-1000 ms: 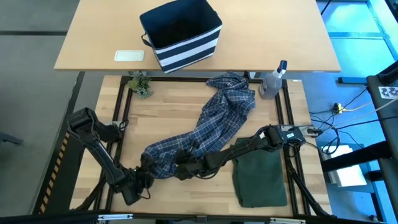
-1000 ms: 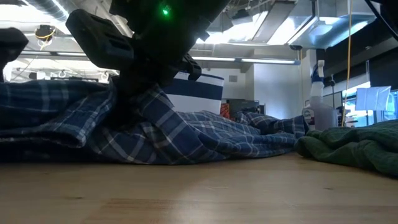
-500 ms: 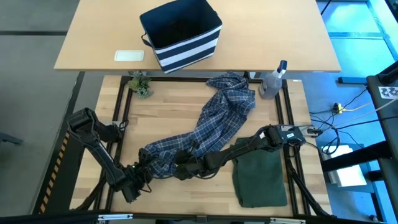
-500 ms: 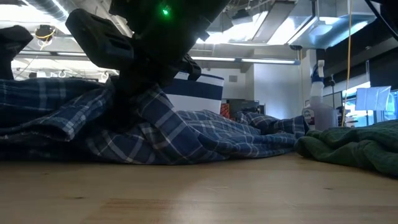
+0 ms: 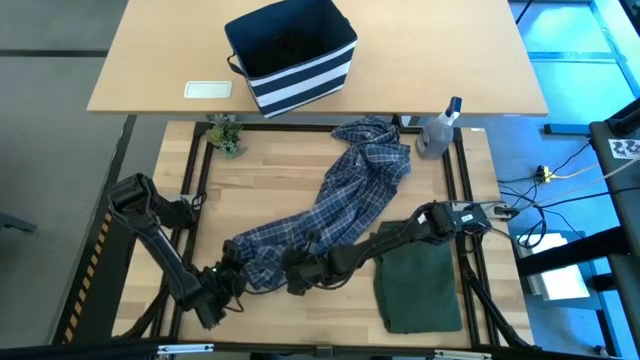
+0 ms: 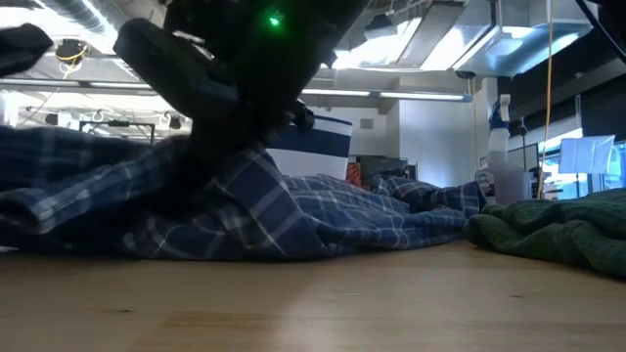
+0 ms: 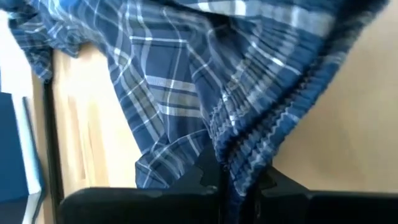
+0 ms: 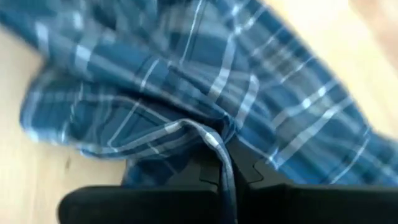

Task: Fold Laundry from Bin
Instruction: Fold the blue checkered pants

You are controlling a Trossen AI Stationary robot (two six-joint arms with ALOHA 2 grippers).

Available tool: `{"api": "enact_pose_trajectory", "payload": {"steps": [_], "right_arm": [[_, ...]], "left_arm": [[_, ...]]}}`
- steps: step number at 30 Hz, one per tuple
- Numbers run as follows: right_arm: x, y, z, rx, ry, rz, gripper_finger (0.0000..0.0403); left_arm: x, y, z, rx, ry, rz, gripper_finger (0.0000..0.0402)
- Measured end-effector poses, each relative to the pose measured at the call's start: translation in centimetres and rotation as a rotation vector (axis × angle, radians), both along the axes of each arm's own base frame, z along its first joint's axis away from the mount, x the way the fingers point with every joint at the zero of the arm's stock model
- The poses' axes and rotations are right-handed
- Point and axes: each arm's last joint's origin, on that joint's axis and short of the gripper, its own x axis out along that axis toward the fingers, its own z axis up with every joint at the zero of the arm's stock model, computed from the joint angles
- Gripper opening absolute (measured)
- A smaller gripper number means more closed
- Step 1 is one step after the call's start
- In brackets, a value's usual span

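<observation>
We see the left gripper low at about seven o'clock on the wooden table, its fingers pinched on the near end of the blue-and-white plaid cloth shirt; its dark arm folds back toward nine o'clock. Just beside it, at six o'clock, the right gripper is clamped on the same shirt edge, and its arm stretches low across toward four o'clock, passing over the folded dark olive-green cloth garment.

From above, the shirt trails as a long band up to one o'clock, ending beside a clear spray bottle; the boxy navy-blue fabric bin with white stripes stands at twelve o'clock on the farther tabletop.

Only the wrist views show the grips: in the left one, bunched plaid runs down between the fingers; in the right, a folded hem is nipped. The level view shows the shirt heaped on the wood and the green garment beside it.
</observation>
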Motion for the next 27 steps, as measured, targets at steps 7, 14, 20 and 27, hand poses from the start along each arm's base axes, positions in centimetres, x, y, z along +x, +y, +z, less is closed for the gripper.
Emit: {"api": "enact_pose_trajectory", "payload": {"steps": [7,14,20,27], "right_arm": [[-1.5,3.7,-0.2,0.122,0.065,0.163,0.0000],[-2.3,8.7,1.0,0.261,-0.082,0.347,0.0027],[-3.1,10.9,3.3,0.199,-0.095,0.409,0.0099],[-4.5,10.4,8.9,-0.103,-0.044,0.238,0.0140]], "left_arm": [[0.2,-3.2,4.3,-0.094,0.078,-0.074,0.0005],[-0.6,-6.3,9.3,-0.167,0.085,-0.215,0.0005],[-1.7,-6.9,12.9,-0.137,0.080,-0.253,0.0005],[-2.3,-6.5,16.4,-0.092,0.070,-0.266,0.0005]]}}
